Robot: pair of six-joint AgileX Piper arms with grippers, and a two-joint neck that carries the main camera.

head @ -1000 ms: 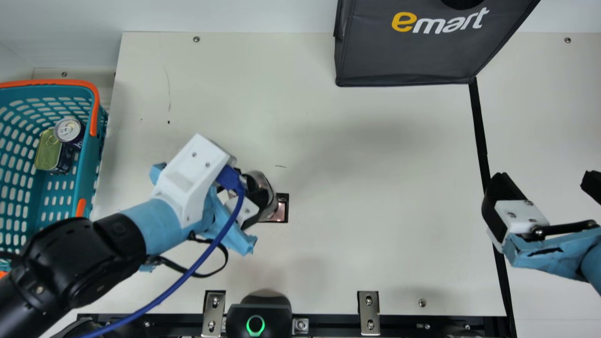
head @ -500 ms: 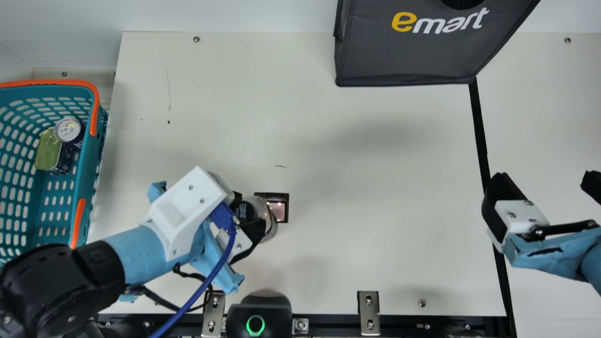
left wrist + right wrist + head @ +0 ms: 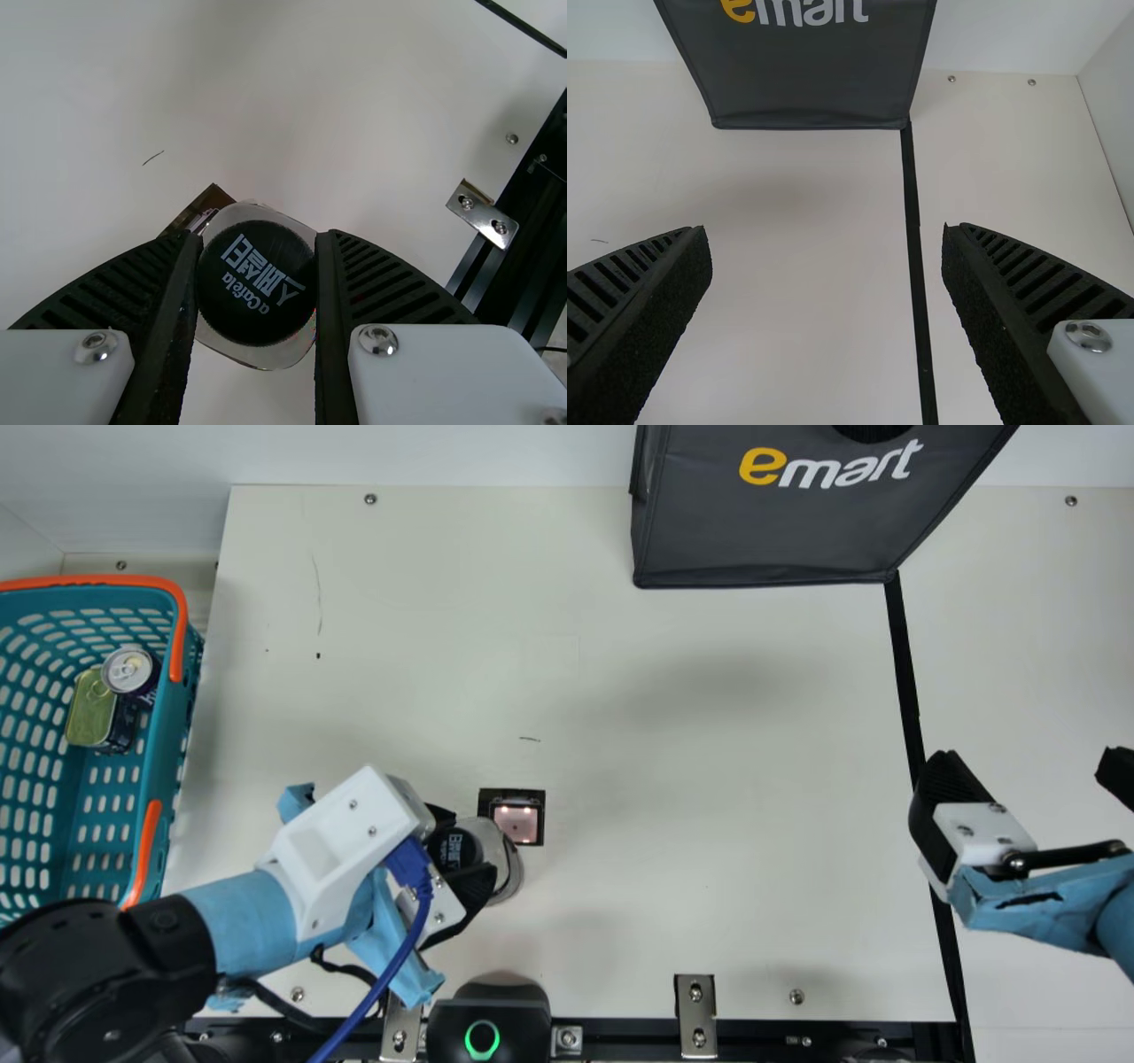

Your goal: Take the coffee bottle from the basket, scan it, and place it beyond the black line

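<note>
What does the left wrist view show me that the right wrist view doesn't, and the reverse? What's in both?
Left wrist view: the coffee bottle, its black cap facing the camera, between the fingers of the left gripper; part of the scanner window beside it; a metal bracket at the table's edge.

Right wrist view: the right gripper open, nothing between its fingers, and the dark grey bag ahead.

Both: the cream table, a stretch of the black line and a small dark mark.
</note>
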